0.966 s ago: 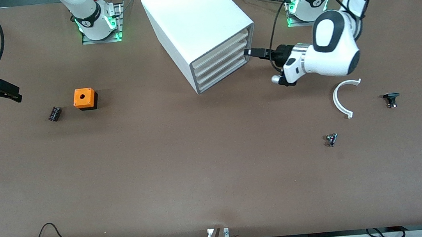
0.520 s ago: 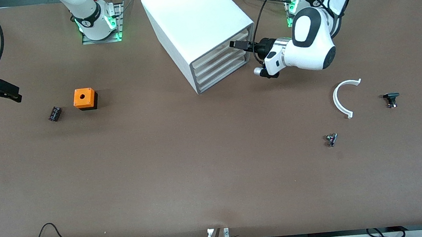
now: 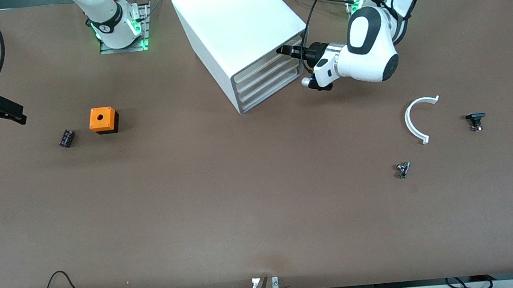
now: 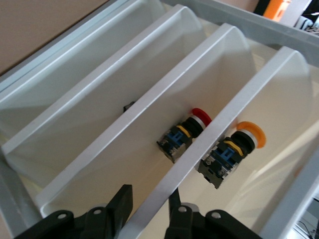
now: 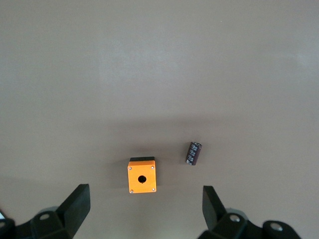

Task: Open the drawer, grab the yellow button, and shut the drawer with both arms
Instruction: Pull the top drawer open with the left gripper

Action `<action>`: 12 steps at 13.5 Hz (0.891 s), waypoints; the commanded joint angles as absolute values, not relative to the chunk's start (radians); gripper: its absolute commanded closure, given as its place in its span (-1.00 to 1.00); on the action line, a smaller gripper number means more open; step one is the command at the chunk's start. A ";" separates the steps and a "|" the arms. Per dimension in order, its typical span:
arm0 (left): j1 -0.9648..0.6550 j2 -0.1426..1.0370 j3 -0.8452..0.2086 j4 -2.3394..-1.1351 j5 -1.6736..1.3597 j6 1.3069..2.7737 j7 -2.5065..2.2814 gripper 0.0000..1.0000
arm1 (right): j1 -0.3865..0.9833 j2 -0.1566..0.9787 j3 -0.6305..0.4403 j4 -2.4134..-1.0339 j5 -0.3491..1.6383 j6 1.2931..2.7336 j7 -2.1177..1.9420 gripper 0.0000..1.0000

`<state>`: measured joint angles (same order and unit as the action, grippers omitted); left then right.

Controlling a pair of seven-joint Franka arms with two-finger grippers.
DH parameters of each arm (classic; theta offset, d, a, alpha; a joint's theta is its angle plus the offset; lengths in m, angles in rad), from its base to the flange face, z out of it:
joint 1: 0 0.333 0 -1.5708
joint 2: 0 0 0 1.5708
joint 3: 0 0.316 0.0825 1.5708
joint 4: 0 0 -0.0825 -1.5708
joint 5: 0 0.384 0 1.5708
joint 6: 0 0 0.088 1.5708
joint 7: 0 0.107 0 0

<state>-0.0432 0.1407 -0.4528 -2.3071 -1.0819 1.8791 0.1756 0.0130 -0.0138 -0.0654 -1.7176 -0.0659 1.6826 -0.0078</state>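
Observation:
The white cabinet [image 3: 238, 17] stands at the back middle of the table. Its uppermost drawer [image 3: 271, 55] sits flush with the three fronts below. My left gripper [image 3: 286, 50] is at that drawer's front. In the left wrist view the open gripper [image 4: 148, 195] straddles the drawer's front lip [image 4: 259, 84], one finger on each side. The orange-capped button [image 4: 250, 135] shows through the open gap above the lip, inside the drawer. My right gripper [image 3: 12, 112] waits, open and empty [image 5: 144, 191], up over the right arm's end of the table.
A red-capped button [image 4: 199, 115] lies in the drawer below. An orange cube with a hole [image 3: 103, 119] and a small black part [image 3: 66, 137] lie toward the right arm's end. A white curved piece [image 3: 413, 120], a black part [image 3: 475, 120] and a small metal part [image 3: 402, 169] lie toward the left arm's end.
My left gripper has moved down and in toward the cabinet, to the uppermost drawer's front. The right arm has not moved.

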 commanded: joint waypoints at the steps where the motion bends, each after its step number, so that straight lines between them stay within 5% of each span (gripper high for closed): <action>1: -0.018 0.130 -0.424 -2.318 -1.081 1.942 0.183 1.00 | 0.006 -0.012 -0.063 -1.704 -0.058 1.671 -0.023 -1.00; 8: -0.017 0.126 -0.264 -2.247 -1.077 2.164 0.183 1.00 | 0.015 0.011 -0.048 -1.704 -0.055 1.680 -0.021 -1.00; 9: -0.017 0.124 -0.264 -2.247 -1.078 2.167 0.189 -0.98 | 0.015 0.011 -0.048 -1.704 -0.055 1.681 -0.021 -1.00; 12: -0.017 0.115 -0.262 -2.238 -1.077 2.264 0.190 -1.00 | 0.014 0.012 -0.049 -1.704 -0.055 1.683 -0.026 -1.00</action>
<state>-0.0093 0.1172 -0.2685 -2.2511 -1.0823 2.1861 0.2218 0.0160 0.0091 -0.0488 -1.7176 -0.0648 1.6846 -0.0088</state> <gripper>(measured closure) 0.524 0.000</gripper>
